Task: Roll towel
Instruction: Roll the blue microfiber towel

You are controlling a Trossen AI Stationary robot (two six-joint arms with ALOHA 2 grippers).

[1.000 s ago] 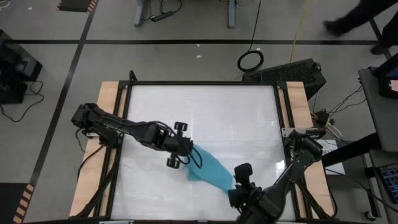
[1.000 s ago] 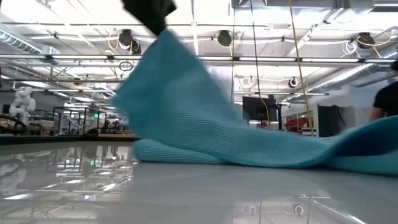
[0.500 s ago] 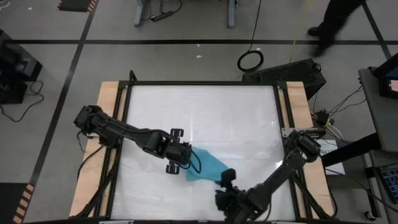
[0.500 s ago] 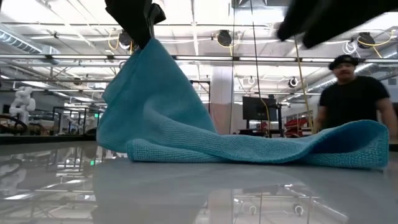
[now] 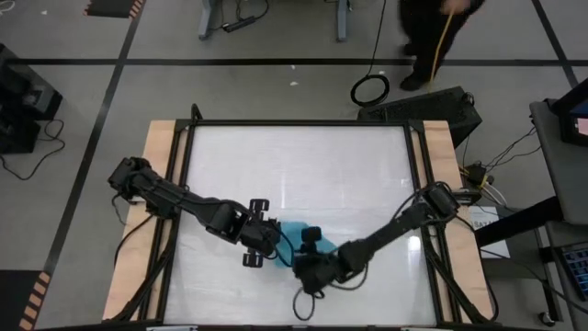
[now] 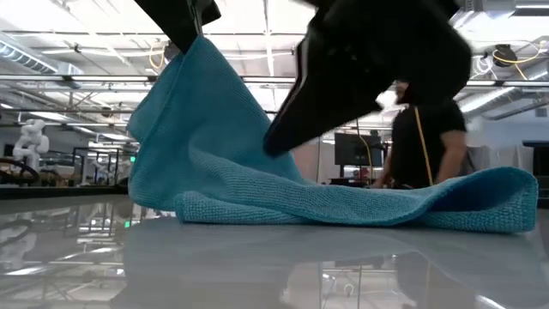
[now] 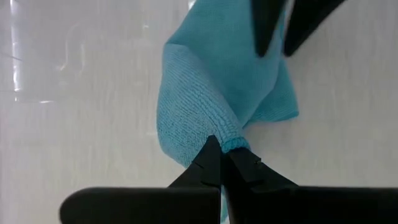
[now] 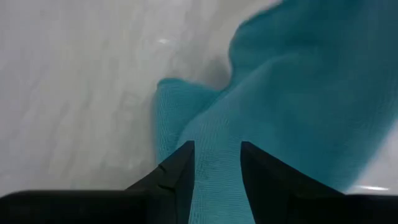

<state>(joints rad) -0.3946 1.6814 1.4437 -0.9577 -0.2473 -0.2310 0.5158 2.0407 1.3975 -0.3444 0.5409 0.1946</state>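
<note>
The turquoise towel (image 6: 249,176) lies bunched on the white table (image 5: 303,165) near its front middle. One end is raised, and its folded right end (image 6: 506,197) rests on the table. My left gripper (image 7: 224,152) is shut on the raised end; it also shows in the high view (image 5: 276,243) and the low view (image 6: 193,21). My right gripper (image 8: 214,165) is open just over the towel's middle, right beside the left one (image 5: 299,256). Its fingers (image 6: 283,137) slant down toward the cloth. Whether they touch it, I cannot tell. My left gripper pinches the towel's hemmed edge (image 7: 231,144) at a gathered corner between its two shut fingers. The fingers come from the table's left, above the surface. The cloth hangs down from them in a slack drape (image 6: 171,129), and the rest of the towel lies on the table.
A person (image 6: 429,129) stands in the room beyond the table's far right corner and also shows in the high view (image 5: 432,28). Wooden side rails (image 5: 161,184) border the table. Bare white table surface lies beyond the towel toward the far edge.
My right gripper has moved toward the table's left, from the towel's right end to just beside my left gripper. The towel's folded right end has shifted a little toward the left. My left gripper has kept its hold, shifting slightly toward the near edge.
</note>
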